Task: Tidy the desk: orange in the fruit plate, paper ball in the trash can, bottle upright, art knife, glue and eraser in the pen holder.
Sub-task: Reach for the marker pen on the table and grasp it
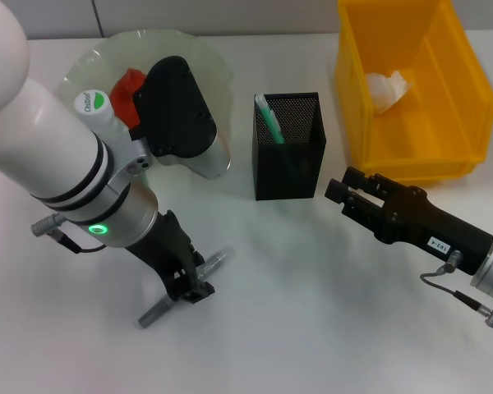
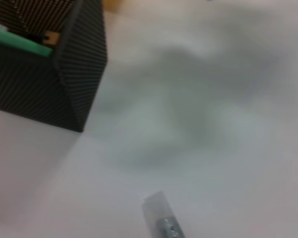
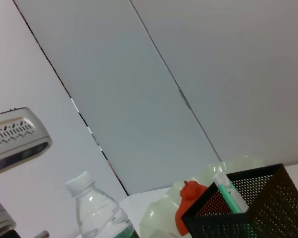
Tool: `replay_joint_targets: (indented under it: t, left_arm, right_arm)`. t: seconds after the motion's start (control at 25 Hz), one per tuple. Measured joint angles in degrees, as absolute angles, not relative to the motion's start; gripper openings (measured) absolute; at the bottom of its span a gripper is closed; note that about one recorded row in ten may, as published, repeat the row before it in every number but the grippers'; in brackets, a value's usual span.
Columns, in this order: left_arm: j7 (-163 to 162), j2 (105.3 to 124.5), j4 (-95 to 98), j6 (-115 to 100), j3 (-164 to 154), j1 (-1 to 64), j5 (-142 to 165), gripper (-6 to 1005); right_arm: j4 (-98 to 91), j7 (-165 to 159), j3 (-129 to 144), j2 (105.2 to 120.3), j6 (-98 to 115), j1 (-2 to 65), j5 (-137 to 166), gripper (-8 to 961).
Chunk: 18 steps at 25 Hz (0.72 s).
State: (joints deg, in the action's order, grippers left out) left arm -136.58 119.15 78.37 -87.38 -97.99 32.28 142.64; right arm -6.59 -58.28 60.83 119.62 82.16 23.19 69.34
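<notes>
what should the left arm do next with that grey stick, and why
Probably shut the left pincer on the glue and lift it: the stick lies flat on the desk at the pincer's tips. The art knife already stands in the pen holder, so the glue likely goes there next.

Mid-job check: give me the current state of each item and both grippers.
orange: in fruit plate
paper ball: in trash can
bottle: upright
art knife: in pen holder
glue: on desk, at left gripper
right gripper: hovering, empty
</notes>
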Motion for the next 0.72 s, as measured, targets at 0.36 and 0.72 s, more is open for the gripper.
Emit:
replay_joint_targets:
  t: [0.36, 0.72]
  left_arm:
    - [-136.2, 119.18, 75.7, -84.8, -98.3, 33.0, 143.0, 414]
    - [-135.7, 119.18, 73.0, -82.8, -98.4, 33.8, 143.1, 414]
  right_arm:
    - [-6.6, -58.0, 60.9, 119.62, 81.3, 23.2, 69.4, 509]
    - [-6.6, -58.0, 60.9, 119.62, 81.3, 23.3, 69.5, 508]
